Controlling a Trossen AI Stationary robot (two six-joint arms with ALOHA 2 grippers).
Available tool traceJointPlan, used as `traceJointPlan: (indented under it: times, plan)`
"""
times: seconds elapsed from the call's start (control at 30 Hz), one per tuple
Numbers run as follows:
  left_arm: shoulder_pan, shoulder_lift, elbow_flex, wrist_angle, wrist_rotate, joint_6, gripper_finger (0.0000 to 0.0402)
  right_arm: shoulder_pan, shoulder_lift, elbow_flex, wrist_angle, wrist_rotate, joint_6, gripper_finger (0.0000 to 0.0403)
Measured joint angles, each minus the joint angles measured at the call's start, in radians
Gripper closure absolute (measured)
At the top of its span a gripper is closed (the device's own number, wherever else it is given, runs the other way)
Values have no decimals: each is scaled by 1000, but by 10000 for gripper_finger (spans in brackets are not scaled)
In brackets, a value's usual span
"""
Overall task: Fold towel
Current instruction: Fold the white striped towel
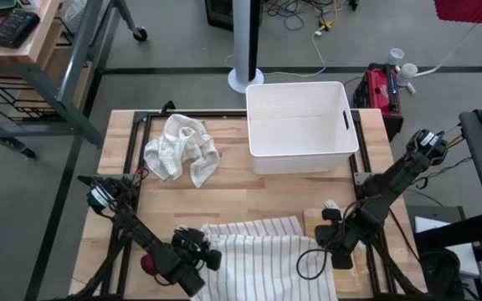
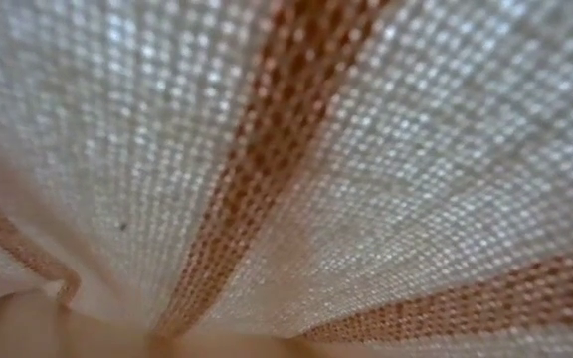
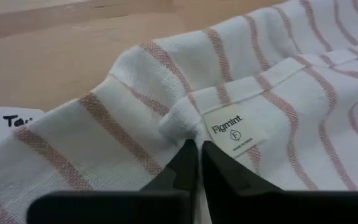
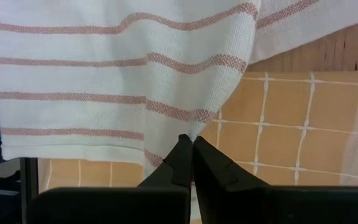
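Note:
A white towel with reddish stripes [image 1: 258,251] lies at the table's near edge, between my two grippers. My left gripper [image 1: 214,256] is shut on its left side, close to a sewn-in label [image 3: 234,132]. My right gripper [image 1: 329,242] is shut on its right side, above a yellow checked cloth [image 4: 291,124]. The low view is filled by striped towel cloth [image 2: 286,179] right in front of the lens. My left gripper pinches a bunched fold of the towel [image 3: 185,127] between its two fingertips, just beside the label. The fingers slant down onto it from the table's left. Around the pinch the cloth puckers up and the rest lies on the table. My right gripper pinches the towel's right edge [image 4: 194,132] between its two fingertips, coming steeply from above. From the pinch the cloth spreads away in a raised fold, clear of the yellow checked cloth below it.
A crumpled white towel [image 1: 182,149] lies at the far left of the table. A white bin [image 1: 299,125] stands at the far middle. A slip of paper with writing [image 3: 5,124] lies on the wood beside the striped towel. Bare wood [image 1: 249,192] lies between them.

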Motion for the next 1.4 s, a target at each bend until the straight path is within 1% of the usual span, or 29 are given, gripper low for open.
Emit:
traceJointPlan:
  times: [0.1,0.2,0.4,0.53,0.67,0.73,0.83,0.97,1.13,1.27,1.4]
  plan:
    - [0,0,8,-8,0,-1,387,0,0,0,0,0,0,403]
    - [-1,0,15,-15,3,-1,388,0,0,0,1,1,0,403]
    - [-5,-3,44,-86,77,2,398,0,0,0,3,1,0,403]
    - [-11,-6,59,-116,81,1,386,0,-1,0,-2,0,18,403]
    - [-13,-15,60,-118,81,-8,362,0,-2,0,-2,-5,18,403]
    - [-13,-16,60,-117,70,-9,346,0,-2,0,-2,-5,17,403]
    - [-13,-18,60,-98,26,1,325,0,-2,0,-1,-5,11,403]
    - [-13,-19,62,-87,23,12,312,0,-2,0,-1,-4,10,403]
    - [-6,-19,42,-97,14,12,304,0,-2,0,0,0,3,403]
    - [9,-19,27,-118,-57,9,305,0,-1,0,4,0,-5,403]
    - [23,-19,26,-135,-58,14,310,0,-1,0,5,0,-6,403]
